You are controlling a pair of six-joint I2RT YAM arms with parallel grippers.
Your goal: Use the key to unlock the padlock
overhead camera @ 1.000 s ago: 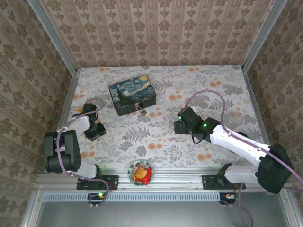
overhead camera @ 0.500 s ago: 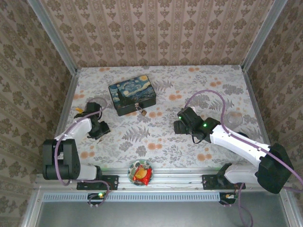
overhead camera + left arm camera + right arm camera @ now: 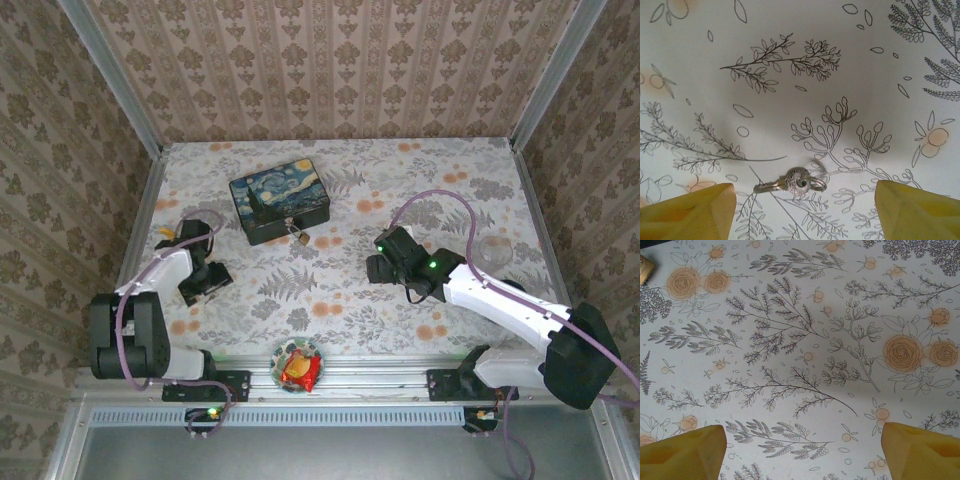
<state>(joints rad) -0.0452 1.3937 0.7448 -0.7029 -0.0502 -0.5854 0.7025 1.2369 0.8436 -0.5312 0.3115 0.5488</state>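
On the left side of the desk (image 3: 420,180), the left arm's fingers (image 3: 690,212) stand wide apart and hold nothing. The key (image 3: 787,182) lies flat on the flowered cloth in the gap between them, just ahead of the tips and touching neither. Its long axis runs across the gap, nearly in line from finger to finger, with the blade toward the left finger and the round head and small ring toward the right. The pick-up turns on that, I judge: closing as they stand, the fingers would meet the key end-on, so a turn of the wrist to take it across the head looks wiser, after a short reach forward and down. Further right and farther back, the padlock (image 3: 300,237) hangs at the front of the painted tin box (image 3: 275,195), well apart from the left arm. On the right, the right arm's fingers (image 3: 682,455) are also wide and empty over bare cloth, so the left arm is the one to fetch the key
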